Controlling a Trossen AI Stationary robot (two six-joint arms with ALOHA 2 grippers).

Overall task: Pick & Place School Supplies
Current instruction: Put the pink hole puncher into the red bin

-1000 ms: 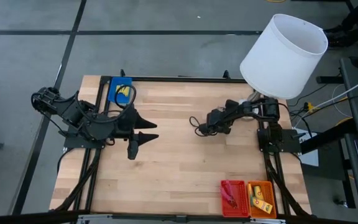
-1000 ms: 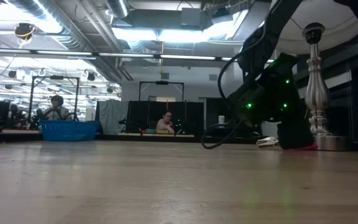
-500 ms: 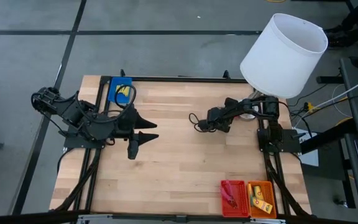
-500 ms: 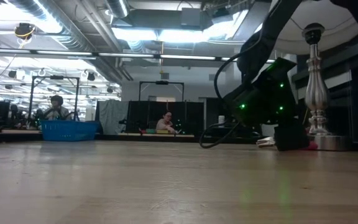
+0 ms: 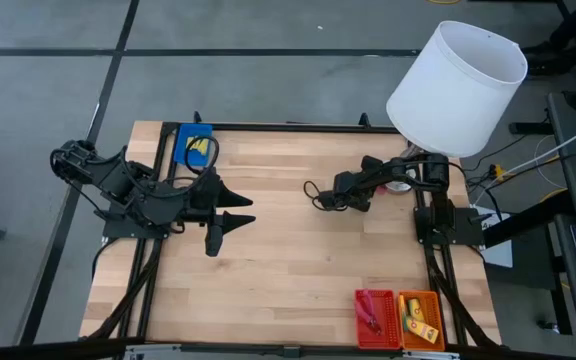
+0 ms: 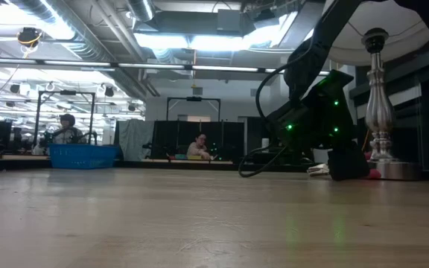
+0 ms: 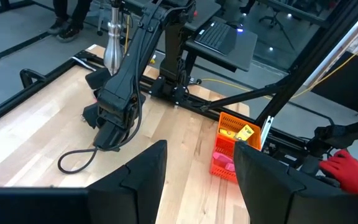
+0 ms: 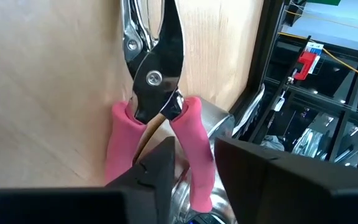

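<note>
While left hand [image 5: 236,207] idles, pink rubber-handled steel pliers [image 8: 157,106] lie flat.

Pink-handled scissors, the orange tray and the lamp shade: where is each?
Pink-handled scissors [image 8: 157,81]: right wrist view, on the metal pivot.
Orange tray [image 5: 419,318]: high view, on its packets' edge wall.
Lamp shade [image 5: 453,92]: high view, on its white side.

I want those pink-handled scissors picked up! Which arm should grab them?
Right. The right gripper is open right at the handles of the pink-handled scissors; the left gripper waits far across the table.
</note>
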